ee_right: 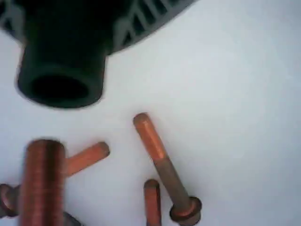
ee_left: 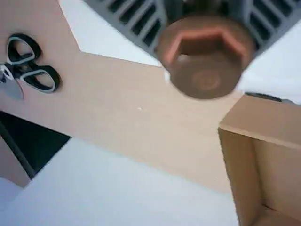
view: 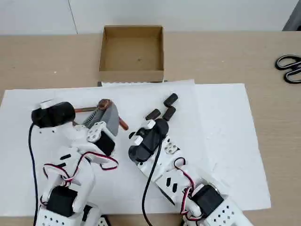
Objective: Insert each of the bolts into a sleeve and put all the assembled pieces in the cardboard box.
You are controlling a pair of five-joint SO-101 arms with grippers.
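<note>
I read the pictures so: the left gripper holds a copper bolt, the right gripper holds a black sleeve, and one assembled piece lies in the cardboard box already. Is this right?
Not quite. The cardboard box is empty; the high view shows its bare floor. The rest stands: the left gripper holds a copper bolt, and the right gripper holds a black sleeve.

The pincer [ee_left: 203, 19] grips 1 bolt [ee_left: 205, 61] near the cardboard box [ee_left: 263, 141].

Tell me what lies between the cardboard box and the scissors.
Nothing: in the high view, bare table runs from the cardboard box to the scissors.
</note>
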